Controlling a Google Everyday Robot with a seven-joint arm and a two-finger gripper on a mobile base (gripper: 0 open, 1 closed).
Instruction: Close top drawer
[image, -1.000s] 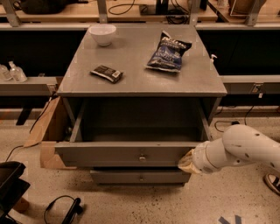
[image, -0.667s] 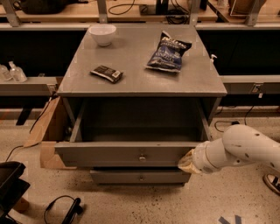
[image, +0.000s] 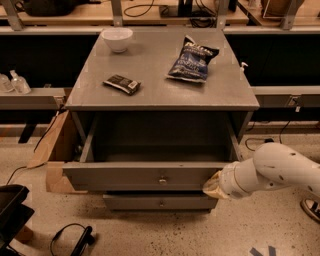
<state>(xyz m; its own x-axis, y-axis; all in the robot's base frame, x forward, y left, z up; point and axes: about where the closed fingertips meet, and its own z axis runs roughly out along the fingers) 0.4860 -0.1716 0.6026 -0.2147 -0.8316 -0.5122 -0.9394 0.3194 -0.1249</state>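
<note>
The top drawer (image: 150, 176) is a wide grey metal box pulled far out of the grey cabinet, its inside bare. Its long flat front panel has a small metal knob (image: 162, 180) at the centre. My white arm (image: 272, 170) comes in from the right. The gripper (image: 212, 185) sits against the right end of the drawer's front panel, near its bottom edge. The gripper's fingers show beyond the arm's wrist.
A shorter grey drawer front (image: 160, 202) with a like knob sits below. On the cabinet top (image: 155, 82) lie a white bowl (image: 117, 39), a dark snack bar (image: 121, 83) and a blue chip bag (image: 192, 60). A cardboard box (image: 52, 150) stands at the left. A black object (image: 11, 212) is at the bottom left.
</note>
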